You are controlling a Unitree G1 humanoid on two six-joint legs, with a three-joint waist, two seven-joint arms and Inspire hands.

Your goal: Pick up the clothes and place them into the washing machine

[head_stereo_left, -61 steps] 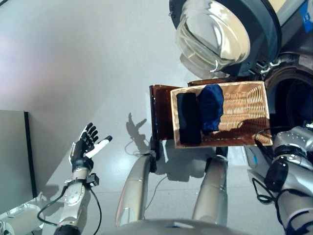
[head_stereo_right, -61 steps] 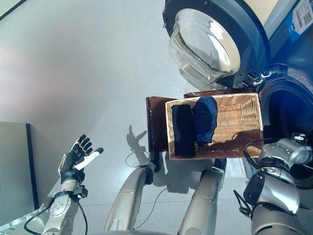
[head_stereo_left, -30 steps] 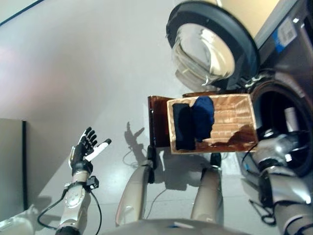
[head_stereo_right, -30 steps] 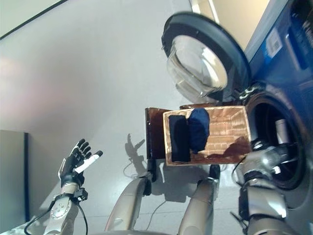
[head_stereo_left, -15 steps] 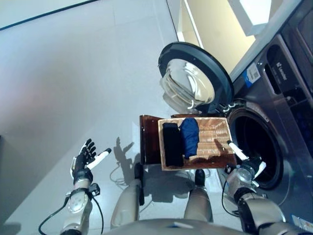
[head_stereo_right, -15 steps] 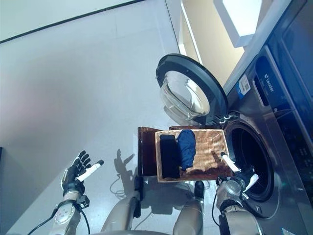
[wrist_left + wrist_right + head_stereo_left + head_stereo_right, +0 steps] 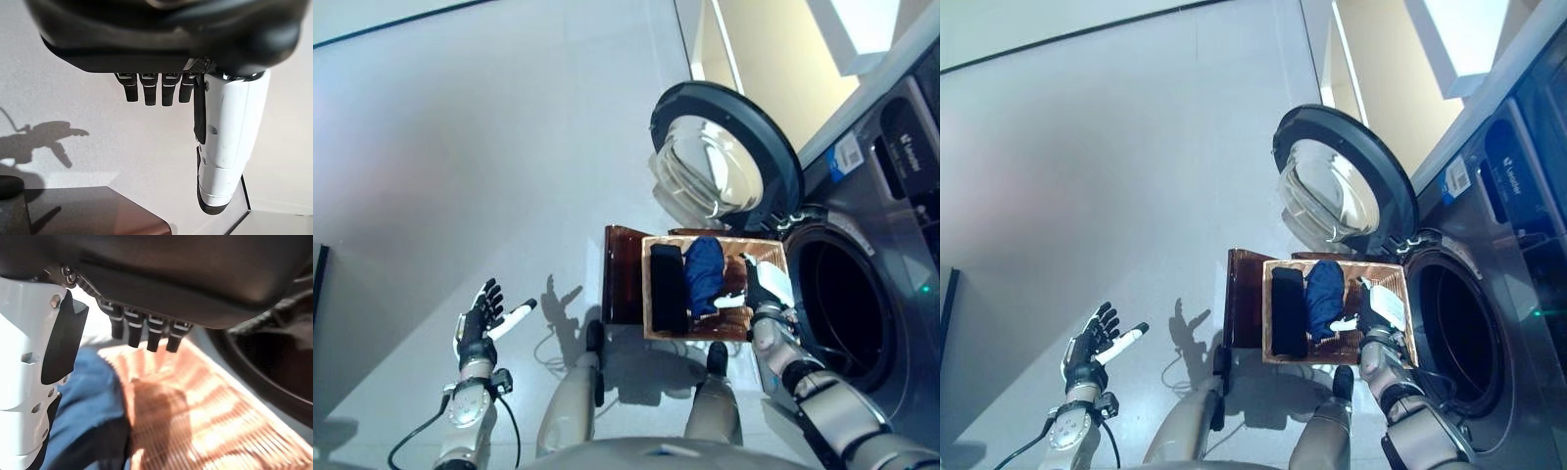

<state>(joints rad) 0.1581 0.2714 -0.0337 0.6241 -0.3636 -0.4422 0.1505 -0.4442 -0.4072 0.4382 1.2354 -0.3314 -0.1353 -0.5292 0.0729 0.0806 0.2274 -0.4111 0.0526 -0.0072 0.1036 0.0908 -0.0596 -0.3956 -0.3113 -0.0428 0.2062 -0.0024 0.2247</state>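
Observation:
A wicker basket (image 7: 773, 257) stands in front of me. In it a black cloth (image 7: 668, 288) lies folded on the left, with a blue cloth (image 7: 704, 273) beside it. My right hand (image 7: 765, 287) hovers open over the basket's right half, its white-covered thumb (image 7: 28, 396) pointing at the blue cloth (image 7: 90, 406), fingers (image 7: 146, 335) straight and holding nothing. My left hand (image 7: 481, 318) hangs open off to the left above the floor, with its fingers (image 7: 154, 93) straight and nothing held.
The basket rests on a brown stool (image 7: 621, 274). The washing machine's round door (image 7: 724, 162) stands wide open behind it. The dark drum opening (image 7: 847, 313) is just right of the basket. Grey floor (image 7: 460, 147) spreads to the left.
The camera view has shifted. My right hand has moved left from the drum's opening to above the basket's right half. The left hand stays put.

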